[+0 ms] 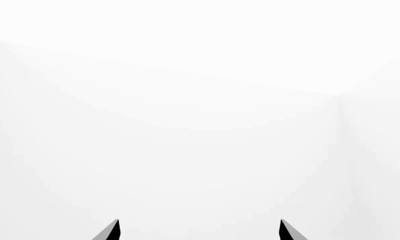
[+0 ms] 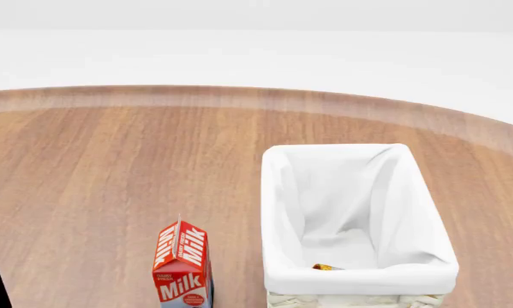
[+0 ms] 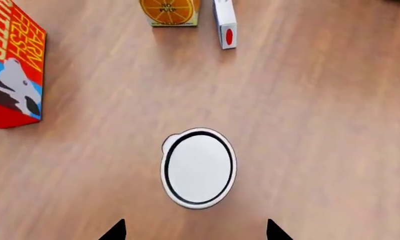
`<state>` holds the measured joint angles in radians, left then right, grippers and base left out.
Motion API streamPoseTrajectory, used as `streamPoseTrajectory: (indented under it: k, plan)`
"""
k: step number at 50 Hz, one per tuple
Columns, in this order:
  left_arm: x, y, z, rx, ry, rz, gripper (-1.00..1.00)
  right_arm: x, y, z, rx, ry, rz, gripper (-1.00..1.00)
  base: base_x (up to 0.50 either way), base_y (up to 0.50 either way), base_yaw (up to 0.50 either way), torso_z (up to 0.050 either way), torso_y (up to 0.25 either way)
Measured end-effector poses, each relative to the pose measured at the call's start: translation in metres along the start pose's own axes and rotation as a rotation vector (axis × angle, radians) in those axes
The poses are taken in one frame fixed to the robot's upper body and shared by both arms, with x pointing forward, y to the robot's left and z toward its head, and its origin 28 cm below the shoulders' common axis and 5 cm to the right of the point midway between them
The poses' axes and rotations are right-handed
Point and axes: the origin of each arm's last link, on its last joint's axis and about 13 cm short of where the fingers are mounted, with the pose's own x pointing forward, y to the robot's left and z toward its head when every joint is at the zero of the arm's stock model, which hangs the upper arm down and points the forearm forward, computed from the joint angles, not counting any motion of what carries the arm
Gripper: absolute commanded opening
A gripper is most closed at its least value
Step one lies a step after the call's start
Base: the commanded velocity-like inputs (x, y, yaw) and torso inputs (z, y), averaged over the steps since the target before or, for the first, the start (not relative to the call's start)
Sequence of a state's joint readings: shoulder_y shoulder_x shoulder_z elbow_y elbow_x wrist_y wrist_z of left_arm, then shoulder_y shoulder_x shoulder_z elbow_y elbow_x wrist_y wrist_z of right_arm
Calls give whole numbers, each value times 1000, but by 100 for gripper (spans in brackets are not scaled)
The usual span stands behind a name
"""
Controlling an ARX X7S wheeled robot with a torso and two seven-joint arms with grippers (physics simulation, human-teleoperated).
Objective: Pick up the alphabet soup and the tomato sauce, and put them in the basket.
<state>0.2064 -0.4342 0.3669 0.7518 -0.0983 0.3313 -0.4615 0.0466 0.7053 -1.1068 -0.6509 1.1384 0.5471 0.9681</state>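
Our right gripper (image 3: 195, 231) jaws stand spread and empty above a pale-lidded cylindrical can (image 3: 198, 167) just ahead of the tips, label unseen; we risk grabbing the wrong tin. Our left gripper (image 1: 200, 231), also spread, faces blank white.

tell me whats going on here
The right hand is open, hovering straight above a can standing on the wooden table, seen lid-on, so its label is hidden. The left hand is open too, facing only white. The basket sits beside a milk carton, with something small and orange in its near end.
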Motion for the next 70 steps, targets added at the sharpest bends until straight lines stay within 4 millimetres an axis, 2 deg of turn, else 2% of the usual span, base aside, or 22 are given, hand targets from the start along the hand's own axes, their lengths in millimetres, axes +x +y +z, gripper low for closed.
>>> streamPoseTrajectory:
  k: [36, 70]
  plan:
    - [-1, 2, -3, -3, 6, 5, 100, 25, -4, 11, -38, -14, 4, 100, 0, 0, 0, 0, 0]
    - [-2, 2, -3, -2, 11, 3, 100, 50, -7, 4, -13, -4, 35, 100, 0, 0, 0, 0, 0]
